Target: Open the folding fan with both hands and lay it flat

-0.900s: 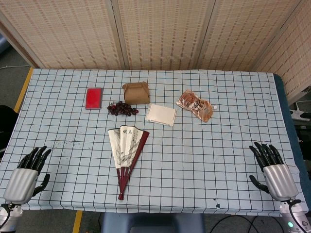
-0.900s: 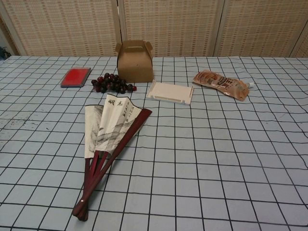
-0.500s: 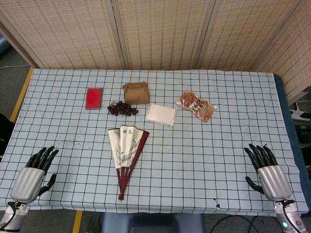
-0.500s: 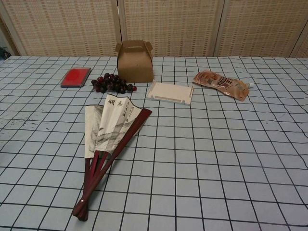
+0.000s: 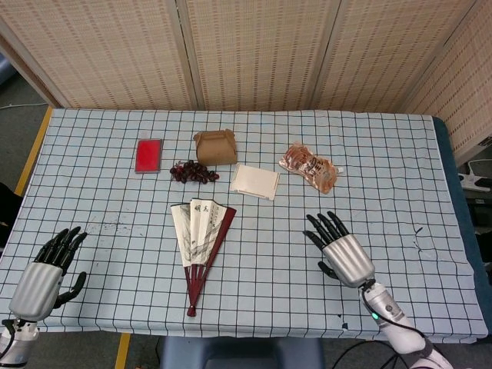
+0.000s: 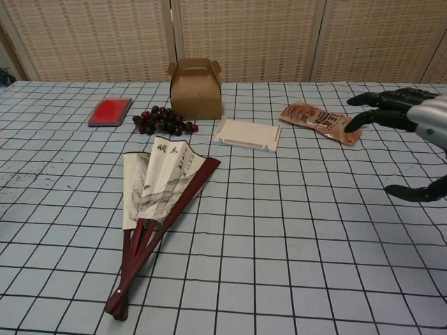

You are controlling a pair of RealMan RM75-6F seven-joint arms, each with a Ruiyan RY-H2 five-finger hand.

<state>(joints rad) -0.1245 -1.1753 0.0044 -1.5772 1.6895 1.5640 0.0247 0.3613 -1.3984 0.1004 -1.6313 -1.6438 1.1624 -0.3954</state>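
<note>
The folding fan [image 5: 200,244] lies partly spread on the checked tablecloth, its painted paper leaf toward the back and its dark red ribs meeting at the pivot near the front edge; the chest view shows the fan [image 6: 157,209] left of centre. My right hand [image 5: 338,251] hovers over the cloth well to the right of the fan, fingers spread and holding nothing; in the chest view the right hand [image 6: 412,132] enters at the right edge. My left hand [image 5: 46,270] stays at the front left corner, far from the fan, fingers apart and empty.
Behind the fan sit a brown paper box [image 5: 215,146], a bunch of dark grapes [image 5: 193,172], a red flat case [image 5: 148,155], a white tray [image 5: 255,181] and an orange snack packet [image 5: 309,167]. Woven screens close off the back.
My right hand has swept from the front right corner leftward and inward toward the table's middle, now showing in the chest view. The left hand barely shifted. The fan has not moved.
</note>
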